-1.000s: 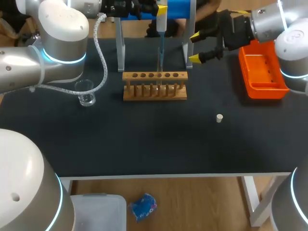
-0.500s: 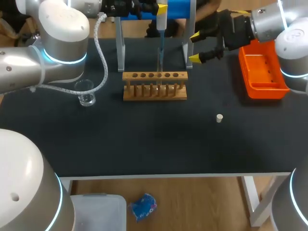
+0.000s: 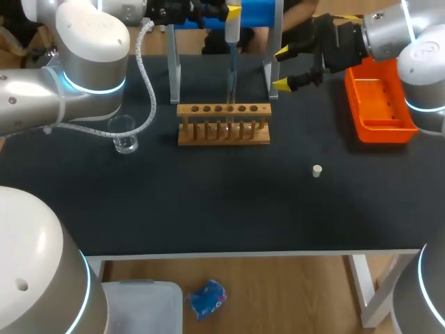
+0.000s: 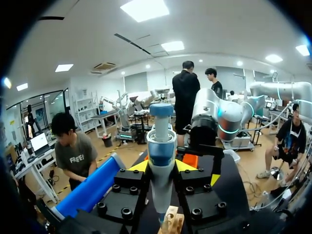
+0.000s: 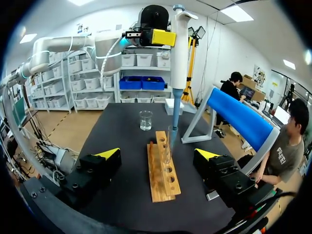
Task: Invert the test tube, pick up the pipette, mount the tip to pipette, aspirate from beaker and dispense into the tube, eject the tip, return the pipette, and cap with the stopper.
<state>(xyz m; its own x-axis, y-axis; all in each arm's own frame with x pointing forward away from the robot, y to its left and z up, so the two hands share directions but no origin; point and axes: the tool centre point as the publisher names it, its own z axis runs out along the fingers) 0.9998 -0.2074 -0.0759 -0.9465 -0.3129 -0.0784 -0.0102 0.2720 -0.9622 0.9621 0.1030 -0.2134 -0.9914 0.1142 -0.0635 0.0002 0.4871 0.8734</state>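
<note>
Your white pipette with a blue tip (image 3: 233, 42) stands upright, its tip down in the clear glass test tube (image 5: 168, 146) in the wooden rack (image 3: 223, 126), I judge for dispensing. Your left gripper (image 4: 161, 169) clamps its body from two sides, which keeps it vertical. Your right gripper (image 3: 284, 68) hangs at 2 o'clock of the rack, fingers apart and empty. The small white stopper (image 3: 317, 170) lies at 4 o'clock and the glass beaker (image 3: 124, 136) at 9 o'clock.
</note>
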